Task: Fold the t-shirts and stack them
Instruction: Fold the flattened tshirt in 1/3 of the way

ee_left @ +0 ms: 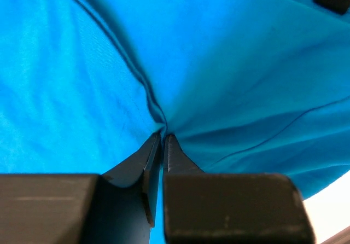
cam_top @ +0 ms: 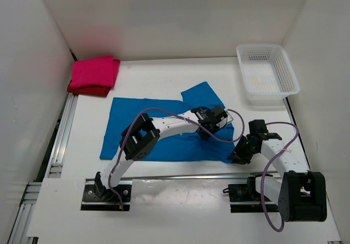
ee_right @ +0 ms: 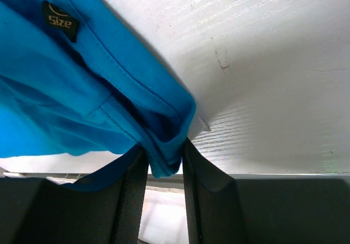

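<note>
The bright blue t-shirt (cam_top: 123, 118) lies spread across the middle of the table, one sleeve (cam_top: 203, 93) pointing to the back. My left gripper (cam_top: 206, 129) is down on its right part and, in the left wrist view, is shut (ee_left: 163, 136) on a pinched ridge of the blue cloth (ee_left: 229, 63). My right gripper (cam_top: 238, 156) is at the shirt's near right corner, closing (ee_right: 164, 156) on a folded hem of the blue t-shirt (ee_right: 54, 91). The magenta-pink t-shirt (cam_top: 95, 70) lies folded on the dark red t-shirt (cam_top: 86, 89) at the back left.
A white mesh basket (cam_top: 262, 47) stands at the back right corner. White walls close in the table on three sides, and a metal rail (cam_top: 59, 145) runs along the left edge. A black size label (ee_right: 59, 21) shows on the blue cloth.
</note>
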### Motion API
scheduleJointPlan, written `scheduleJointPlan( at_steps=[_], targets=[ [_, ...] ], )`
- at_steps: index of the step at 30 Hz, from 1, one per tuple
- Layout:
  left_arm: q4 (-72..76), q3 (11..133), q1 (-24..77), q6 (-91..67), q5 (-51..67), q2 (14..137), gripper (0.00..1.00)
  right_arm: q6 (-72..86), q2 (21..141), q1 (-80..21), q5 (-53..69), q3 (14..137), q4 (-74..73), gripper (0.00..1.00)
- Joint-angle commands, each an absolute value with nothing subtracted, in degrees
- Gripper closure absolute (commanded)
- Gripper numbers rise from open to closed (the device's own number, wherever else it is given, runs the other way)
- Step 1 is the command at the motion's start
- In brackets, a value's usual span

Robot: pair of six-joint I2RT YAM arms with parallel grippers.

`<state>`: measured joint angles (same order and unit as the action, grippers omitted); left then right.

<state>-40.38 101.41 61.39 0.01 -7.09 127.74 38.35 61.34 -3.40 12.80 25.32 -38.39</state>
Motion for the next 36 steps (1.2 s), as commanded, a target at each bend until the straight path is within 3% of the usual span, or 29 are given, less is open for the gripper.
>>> scheduleJointPlan(
  at_steps=[1, 3, 7, 9, 11, 14, 15, 18, 25, 26, 27, 28, 30, 33, 36],
  targets=[
    [-41.04, 101.87, 58.28, 0.0, -9.76, 121.99, 0.82, 36.56, 62.31, -3.6, 7.56, 23.12, -37.96, 0.66],
    [-41.04, 101.34, 56.61, 0.0, -9.76, 121.38, 0.79, 36.56, 62.31, -3.6, 7.56, 23.12, -37.97, 0.68],
    [-41.57, 100.81, 55.37, 0.0, -7.66, 120.85, 0.72, 36.56, 62.31, -3.6, 7.03, 23.64, -37.97, 0.86],
    [-42.1, 100.81, 55.37, 0.0, -7.12, 120.85, 0.64, 36.56, 62.31, -3.6, 6.5, 23.64, -37.97, 0.92],
    [-42.1, 100.81, 55.37, 0.0, -7.12, 120.85, 0.63, 36.56, 62.31, -3.6, 6.5, 23.64, -38.5, 0.96],
    [-42.1, 101.43, 54.85, 0.0, -8.78, 122.25, 0.75, 36.56, 62.31, -3.6, 6.5, 24.17, -39.02, 0.96],
    [-42.1, 102.3, 54.84, 0.0, -9.49, 122.78, 0.85, 36.56, 62.31, -3.6, 6.5, 24.17, -39.02, 0.96],
    [-42.1, 104.06, 53.36, 0.0, -13.79, 124.89, 0.85, 37.09, 62.31, -3.6, 5.98, 24.7, -40.16, 0.96],
    [-42.62, 104.24, 50.98, 0.0, -22.06, 124.37, 0.63, 39.81, 59.77, -3.6, 1.15, 25.75, -41.84, 0.94],
    [-42.63, 103.54, 50.45, 0.0, -22.06, 123.67, 0.53, 40.34, 59.07, -3.6, 0.62, 26.27, -42.36, 0.91],
    [-42.63, 103.54, 50.45, 0.0, -21.54, 123.05, 0.31, 40.34, 59.06, -3.6, 0.62, 26.28, -42.36, 0.78],
    [-43.24, 102.67, 49.93, 0.0, -21.53, 122.35, 0.23, 40.34, 59.06, -3.6, 0.62, 26.28, -42.36, 0.75],
    [-43.76, 101.35, 49.31, 0.0, -20.05, 119.37, 0.16, 40.95, 59.06, -3.6, -0.43, 27.94, -43.93, 0.75],
    [-45.34, 98.97, 45.37, 0.0, -19.52, 113.83, 0.07, 42.71, 56.79, -3.6, -3.6, 29.18, -45.26, 0.89],
    [-51.92, 97.13, 37.11, 0.0, -20.04, 109.17, 0.07, 43.33, 55.64, -3.6, -3.6, 29.18, -45.87, 0.92]
  ],
)
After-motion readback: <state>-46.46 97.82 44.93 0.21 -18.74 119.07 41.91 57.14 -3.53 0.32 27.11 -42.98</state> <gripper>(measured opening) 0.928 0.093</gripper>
